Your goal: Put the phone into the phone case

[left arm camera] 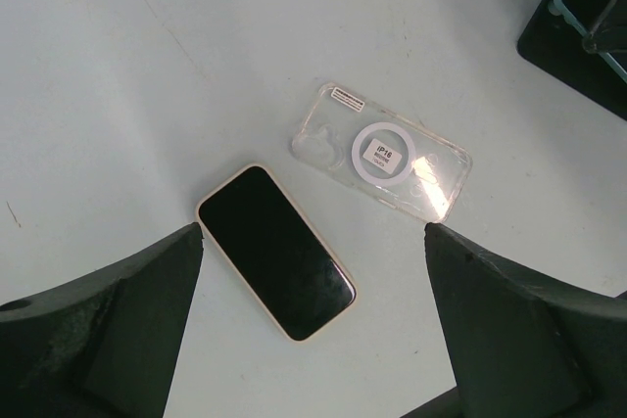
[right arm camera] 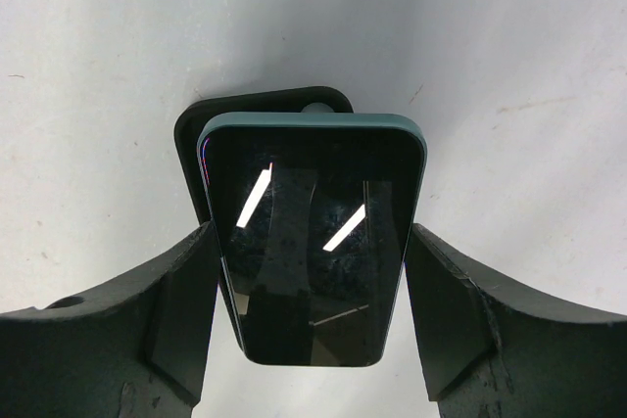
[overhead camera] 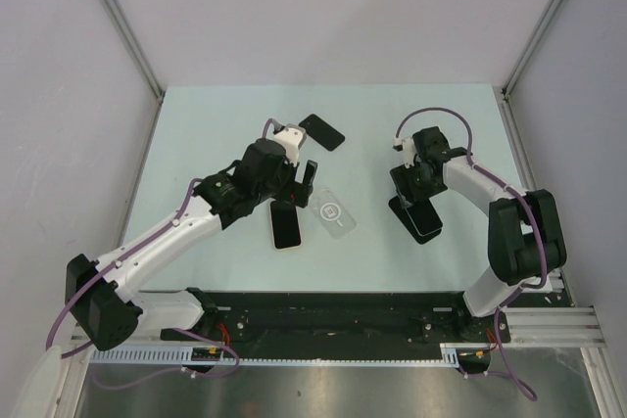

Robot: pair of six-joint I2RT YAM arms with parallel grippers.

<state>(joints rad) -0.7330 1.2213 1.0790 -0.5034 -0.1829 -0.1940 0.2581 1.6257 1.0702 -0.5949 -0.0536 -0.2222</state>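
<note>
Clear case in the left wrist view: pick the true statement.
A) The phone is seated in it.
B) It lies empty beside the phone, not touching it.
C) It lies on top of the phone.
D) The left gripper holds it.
B: the clear case lies empty, bare table between it and the phone, the left gripper open above both.

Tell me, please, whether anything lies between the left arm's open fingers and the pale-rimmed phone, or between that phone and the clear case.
Nothing visible does. The left fingers hang open over the pale-rimmed phone, which lies face up on the table. Only bare table separates it from the clear case beside it.
</note>
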